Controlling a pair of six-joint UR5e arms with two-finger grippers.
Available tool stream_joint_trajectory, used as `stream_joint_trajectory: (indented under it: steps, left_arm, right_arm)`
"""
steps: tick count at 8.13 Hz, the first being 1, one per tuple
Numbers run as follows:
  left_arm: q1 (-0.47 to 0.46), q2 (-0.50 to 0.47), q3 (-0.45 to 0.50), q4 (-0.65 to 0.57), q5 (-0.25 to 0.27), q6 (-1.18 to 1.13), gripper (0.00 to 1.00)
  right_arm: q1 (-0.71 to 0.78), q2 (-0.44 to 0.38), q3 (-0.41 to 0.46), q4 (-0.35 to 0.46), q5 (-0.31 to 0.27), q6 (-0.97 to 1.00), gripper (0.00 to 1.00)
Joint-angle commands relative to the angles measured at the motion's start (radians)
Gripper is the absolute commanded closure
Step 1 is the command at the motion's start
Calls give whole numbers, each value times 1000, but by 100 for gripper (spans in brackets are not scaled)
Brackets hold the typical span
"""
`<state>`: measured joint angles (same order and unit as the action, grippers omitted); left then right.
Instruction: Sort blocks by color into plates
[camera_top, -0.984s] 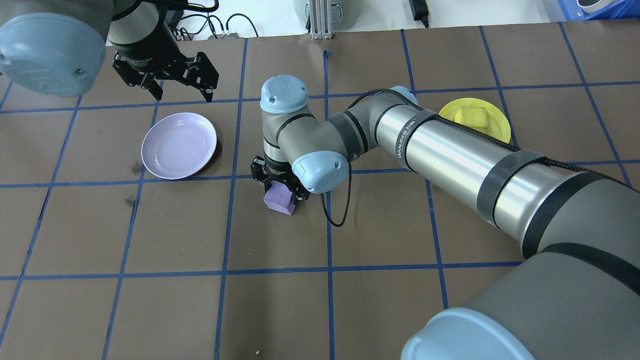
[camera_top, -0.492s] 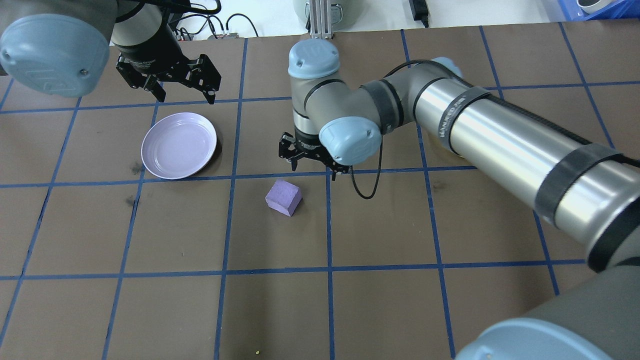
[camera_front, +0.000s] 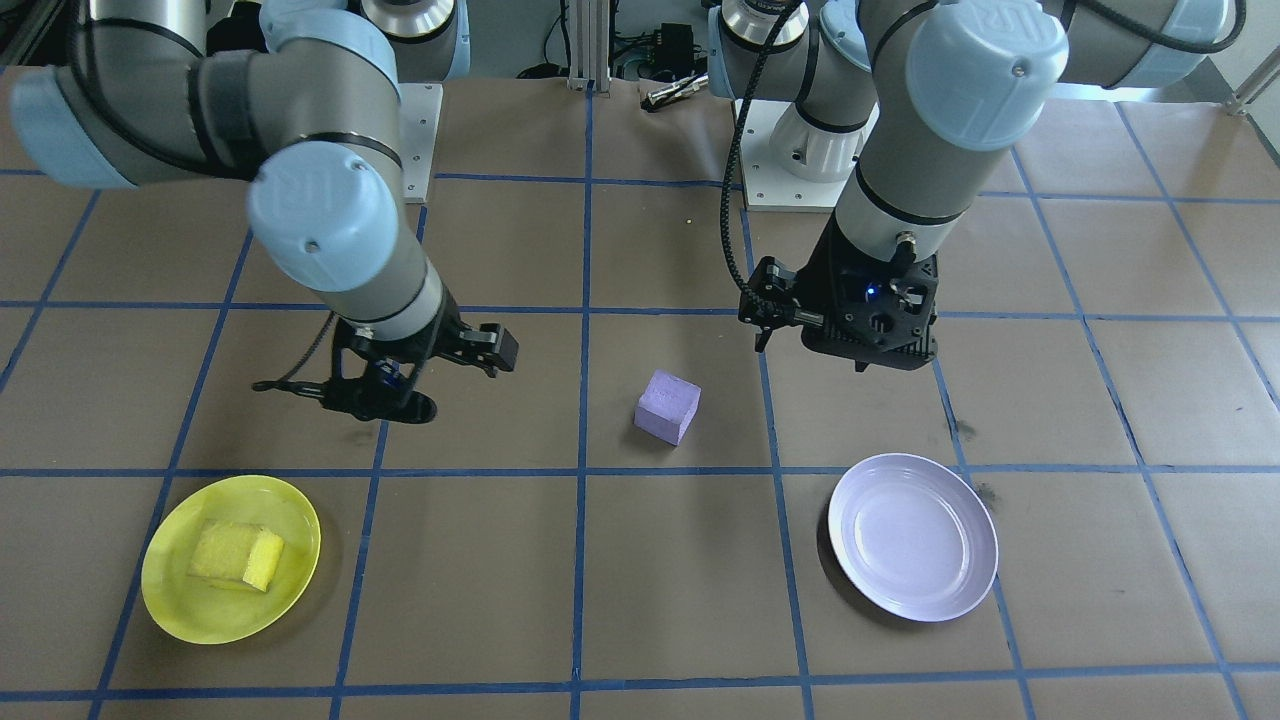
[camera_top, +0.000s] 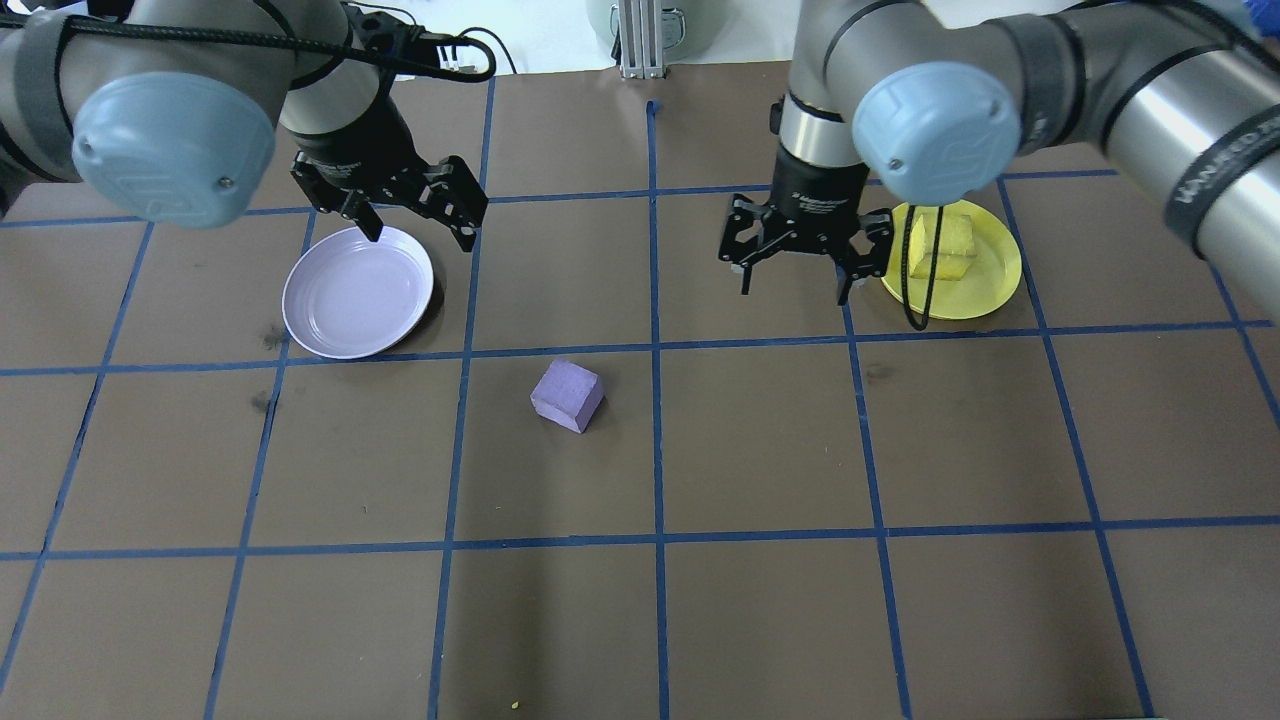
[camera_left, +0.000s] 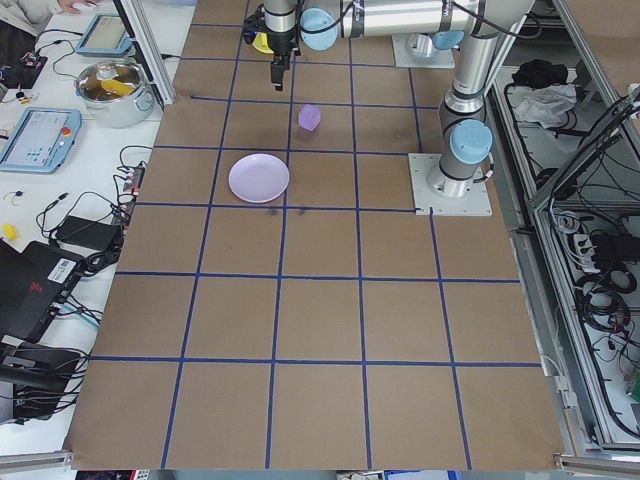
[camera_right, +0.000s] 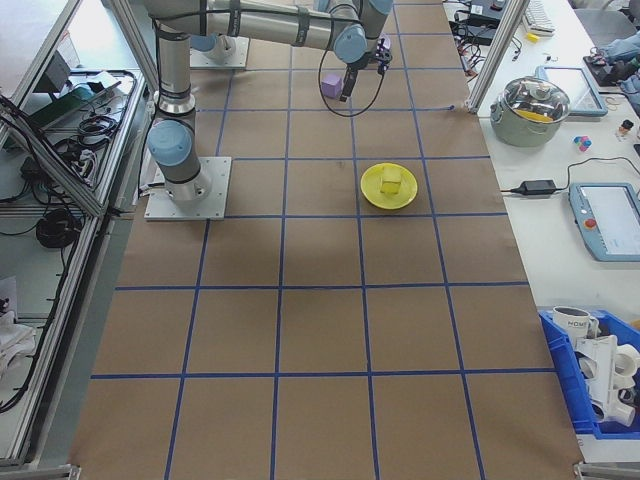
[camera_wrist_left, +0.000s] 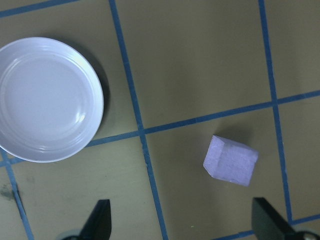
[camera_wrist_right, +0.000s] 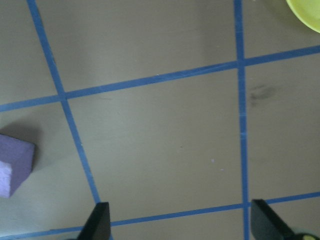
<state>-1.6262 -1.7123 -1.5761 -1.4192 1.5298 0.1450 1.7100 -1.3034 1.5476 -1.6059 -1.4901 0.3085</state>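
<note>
Looking at the purple block (camera_top: 567, 395) first: it's sitting loose on the table (camera_top: 700, 600), near the middle, with nothing touching it. The lavender plate (camera_top: 358, 291) is a little way off to its left in the overhead view and has nothing in it. Over on the other side, the yellow block (camera_top: 944, 249) is already lying in the yellow plate (camera_top: 955, 262), so I'd call that half done.

My left end effector (camera_top: 415, 215) hangs above the far rim of the lavender plate with its fingers spread and nothing between them. The right end effector (camera_top: 795, 262) is also spread wide and carrying nothing, hovering just beside the yellow plate, well apart from the purple block.

So I reckon the purple block is the step in hand. Left arm looks like the natural pick: its wrist view has both block and plate in frame. Next move needs me to come down over the block, square up to its rotated faces, close, then carry it over to the lavender plate.
</note>
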Motion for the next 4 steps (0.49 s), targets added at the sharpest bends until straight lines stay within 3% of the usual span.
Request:
stream_joint_trajectory:
  steps: [1, 2, 4]
  left_arm:
    - [-58, -1, -117, 6, -20, 39, 0]
    - [-75, 5, -177, 15, -37, 39, 0]
    - [-124, -3, -229, 80, -39, 27, 0]
  right_arm:
    - [-96, -156, -7, 87, -96, -147, 0]
    - [-96, -204, -8, 81, -90, -146, 0]
    - [-93, -263, 6, -82, -82, -152, 0]
